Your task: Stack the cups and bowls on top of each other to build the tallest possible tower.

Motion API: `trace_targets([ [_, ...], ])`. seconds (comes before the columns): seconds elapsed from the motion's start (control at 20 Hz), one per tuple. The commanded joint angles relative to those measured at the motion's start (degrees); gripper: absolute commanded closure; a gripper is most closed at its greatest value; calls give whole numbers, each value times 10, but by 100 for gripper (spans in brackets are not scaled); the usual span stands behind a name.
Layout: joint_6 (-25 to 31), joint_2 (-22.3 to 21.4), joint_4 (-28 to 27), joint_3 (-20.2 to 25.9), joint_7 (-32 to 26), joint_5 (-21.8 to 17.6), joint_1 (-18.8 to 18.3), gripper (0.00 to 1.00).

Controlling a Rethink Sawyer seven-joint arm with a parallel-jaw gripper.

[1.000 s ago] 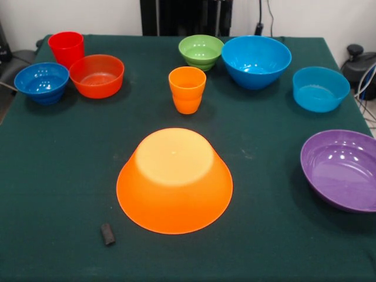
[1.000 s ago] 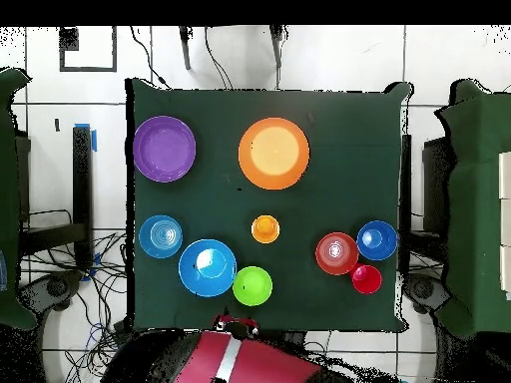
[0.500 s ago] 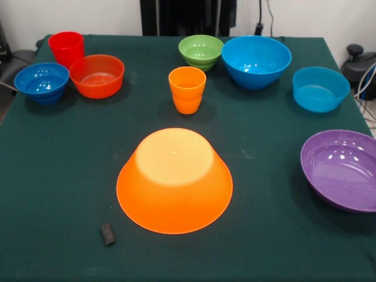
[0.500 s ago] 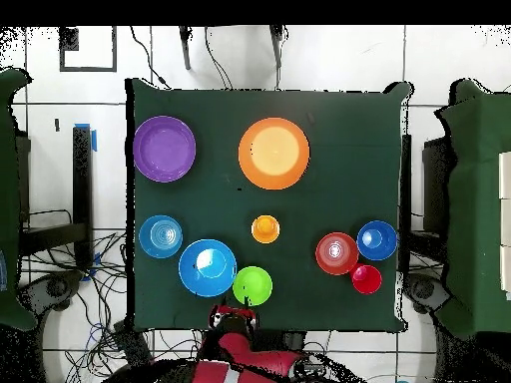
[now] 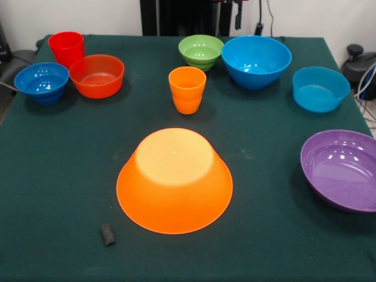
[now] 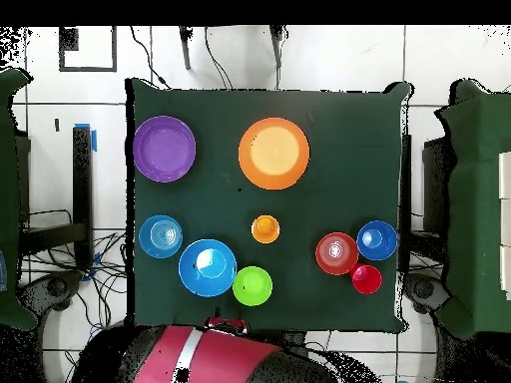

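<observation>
A: Front view: big orange bowl (image 5: pixel 174 179) upside down mid-table, orange cup (image 5: pixel 187 89) behind it, purple bowl (image 5: pixel 342 169) near the right edge. Nothing stacked. Gripper (image 5: pixel 237 13) barely peeks in at the top; can't tell if it's spread or pressed together.

B: Overhead view?

A: Red arm (image 6: pixel 205 356) at the table edge, beside the green bowl (image 6: pixel 253 286). Looks like step one: reach in and pick a wide bowl for that upturned base.
</observation>
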Motion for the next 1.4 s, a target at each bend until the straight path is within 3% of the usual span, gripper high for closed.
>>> trace_targets([
  [0.05, -25, 61, -80, 28, 103, 42, 11, 0],
  [0.75, -71, 79, -92, 14, 96, 59, 38, 0],
  [0.9, -97, 100, -100, 9, 97, 60, 42, 0],
  [1.05, -86, 101, -97, 9, 96, 61, 45, 0],
  [1.2, -69, 84, -91, 18, 99, 61, 42, 0],
  [1.4, -22, 11, -73, 27, 90, 55, 37, 0],
])
